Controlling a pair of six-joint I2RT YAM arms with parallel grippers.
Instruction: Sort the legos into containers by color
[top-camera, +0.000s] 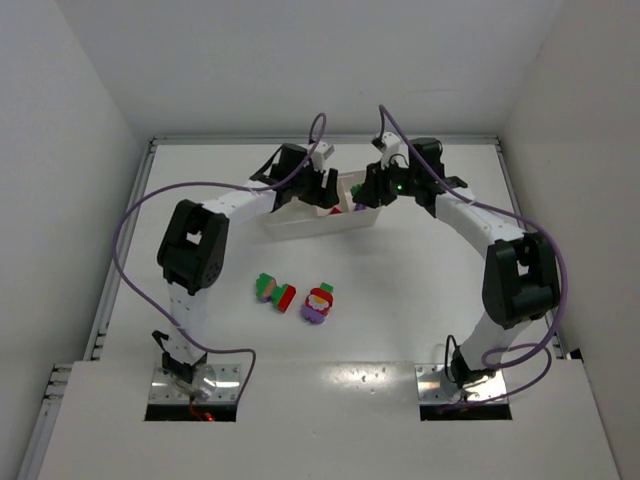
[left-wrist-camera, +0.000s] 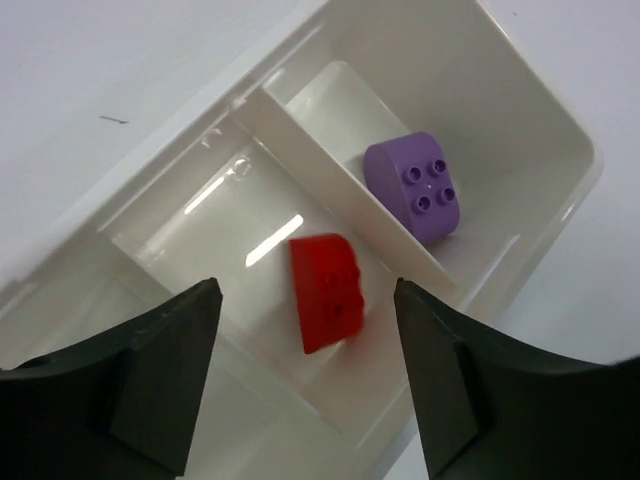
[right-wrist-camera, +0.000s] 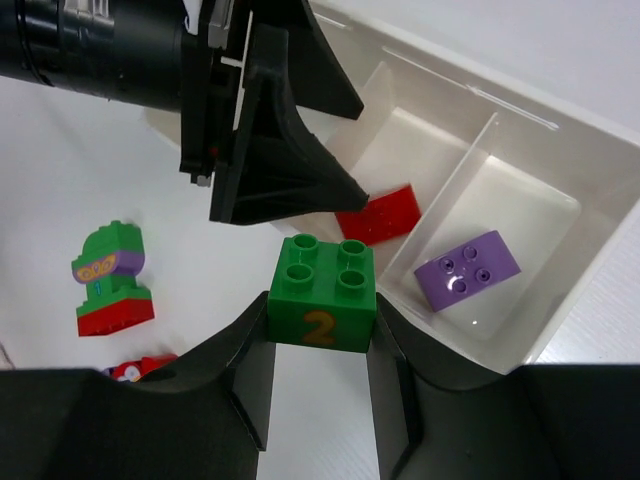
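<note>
The white tray (top-camera: 300, 222) lies at the back middle of the table. Its middle compartment holds a red brick (left-wrist-camera: 328, 290) and its end compartment a purple brick (left-wrist-camera: 425, 187). My left gripper (left-wrist-camera: 305, 300) hangs open and empty just above the red brick. My right gripper (right-wrist-camera: 320, 345) is shut on a green brick (right-wrist-camera: 320, 298) marked with a 2. It holds that brick above the table just in front of the tray's near wall (right-wrist-camera: 430, 255). In the top view the left gripper (top-camera: 325, 185) and right gripper (top-camera: 365, 195) are close together over the tray.
Two mixed-colour clumps lie on the table in front of the tray: a green, purple and red one (top-camera: 275, 290) and a red, purple and green one (top-camera: 318, 303). The first also shows in the right wrist view (right-wrist-camera: 110, 275). The left gripper's fingers (right-wrist-camera: 290, 150) are close to my right gripper.
</note>
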